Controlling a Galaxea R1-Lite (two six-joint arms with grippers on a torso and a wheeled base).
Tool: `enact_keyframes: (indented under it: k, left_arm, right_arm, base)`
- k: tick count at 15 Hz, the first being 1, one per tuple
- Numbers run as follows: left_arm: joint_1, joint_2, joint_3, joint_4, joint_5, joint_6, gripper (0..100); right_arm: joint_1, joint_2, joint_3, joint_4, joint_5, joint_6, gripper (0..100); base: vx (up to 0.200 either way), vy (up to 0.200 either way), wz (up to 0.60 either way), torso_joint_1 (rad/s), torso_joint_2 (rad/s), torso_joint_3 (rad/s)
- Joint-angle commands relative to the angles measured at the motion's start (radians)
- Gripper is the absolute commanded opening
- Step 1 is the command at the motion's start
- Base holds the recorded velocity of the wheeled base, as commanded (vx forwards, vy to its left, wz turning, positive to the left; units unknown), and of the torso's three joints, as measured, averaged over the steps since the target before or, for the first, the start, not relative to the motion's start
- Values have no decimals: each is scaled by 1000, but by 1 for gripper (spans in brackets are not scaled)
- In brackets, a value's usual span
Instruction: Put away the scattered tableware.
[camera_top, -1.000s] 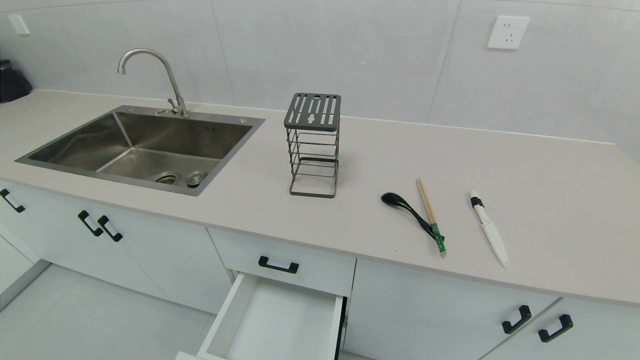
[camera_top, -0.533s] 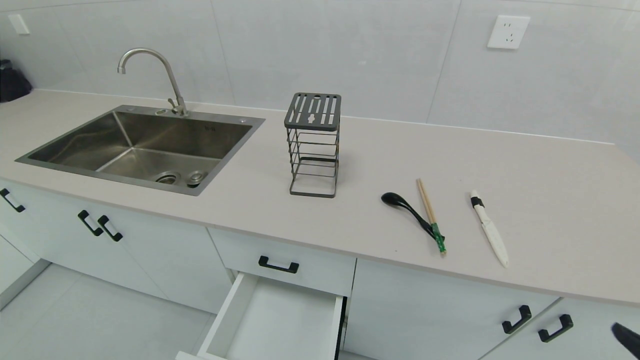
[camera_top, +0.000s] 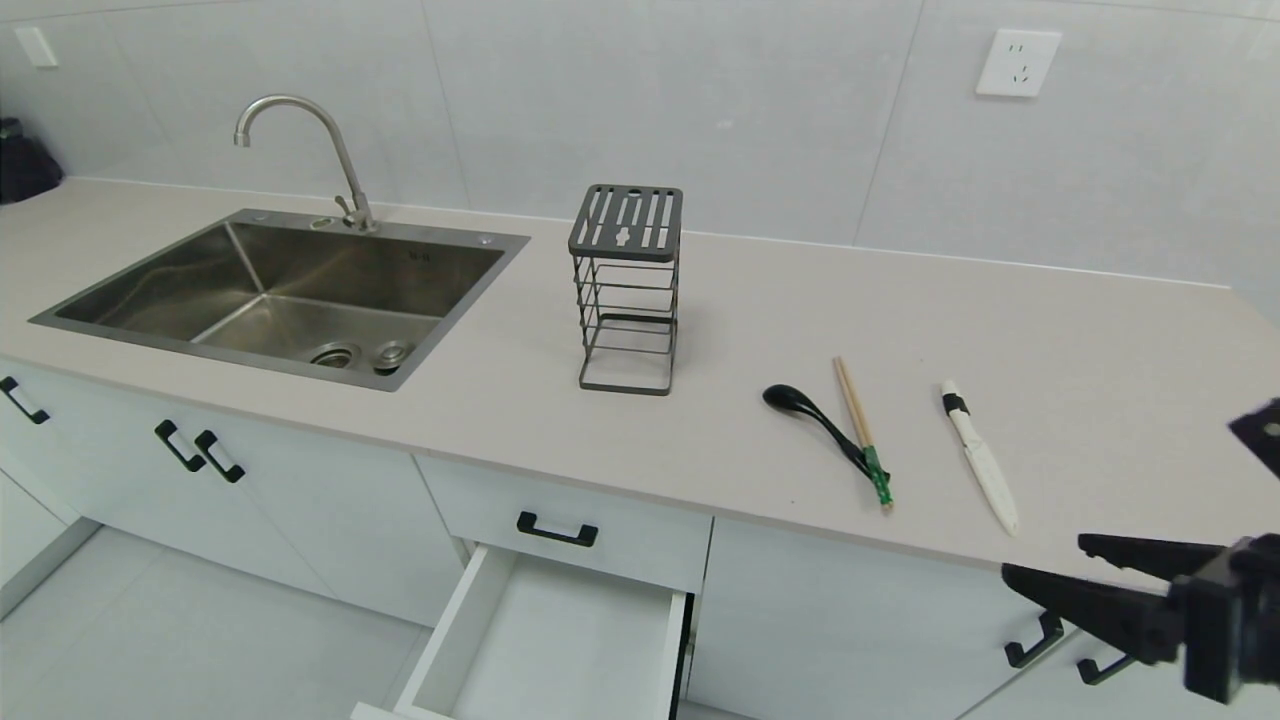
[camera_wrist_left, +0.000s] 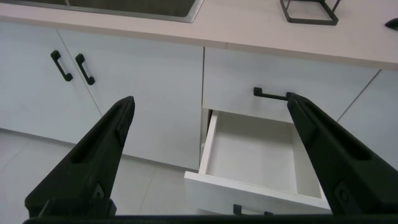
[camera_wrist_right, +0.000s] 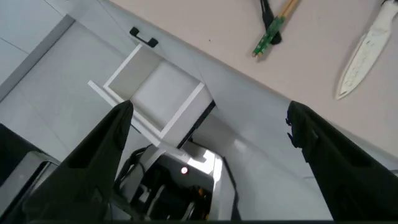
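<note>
Hanging low before the cabinet fronts, the left gripper (camera_wrist_left: 210, 102) is spread wide and empty, facing the open drawer (camera_wrist_left: 249, 155). The change is on the right. The right gripper (camera_top: 1045, 560) was absent a second ago and only a dark tip in the near right corner half a second ago. It has now come in to the counter's near edge, fingers wide with nothing between them, nearer than the white knife (camera_top: 978, 458) and just to its right. The tableware has not moved: the black spoon (camera_top: 790, 400), the chopsticks (camera_top: 857, 420) touching its handle at their green ends, then the knife a little apart. All lie flat, right of the wire rack (camera_top: 625, 222). Nothing is put away yet, and I judge the first pick is only starting, with the knife the closest piece. The pale countertop (camera_top: 760, 300) carries, from the left, a steel sink (camera_top: 350, 262) with a curved faucet (camera_top: 343, 165), then the rack mid-counter. Behind runs a pale tiled wall with a socket (camera_top: 1018, 64) at the far right.
</note>
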Motion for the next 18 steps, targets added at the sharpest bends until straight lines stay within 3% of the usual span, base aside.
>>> enact_keyframes:
  k: [1, 3, 11, 18]
  left_arm:
    - [0, 2, 0, 0, 0, 0, 100]
    - [0, 2, 0, 0, 0, 0, 100]
    - [0, 3, 0, 0, 0, 0, 100]
    - [0, 3, 0, 0, 0, 0, 100]
  right_arm:
    - [93, 192, -65, -4, -85, 75, 100]
    - [94, 258, -101, -4, -143, 81, 100]
    - [88, 531, -232, -9, -194, 81, 100]
    - [77, 702, -280, -176, -228, 76, 100]
  base:
    - [0, 0, 0, 0, 0, 0]
    - [0, 0, 0, 0, 0, 0]
    - [0, 0, 0, 0, 0, 0]
    - [0, 0, 0, 0, 0, 0]
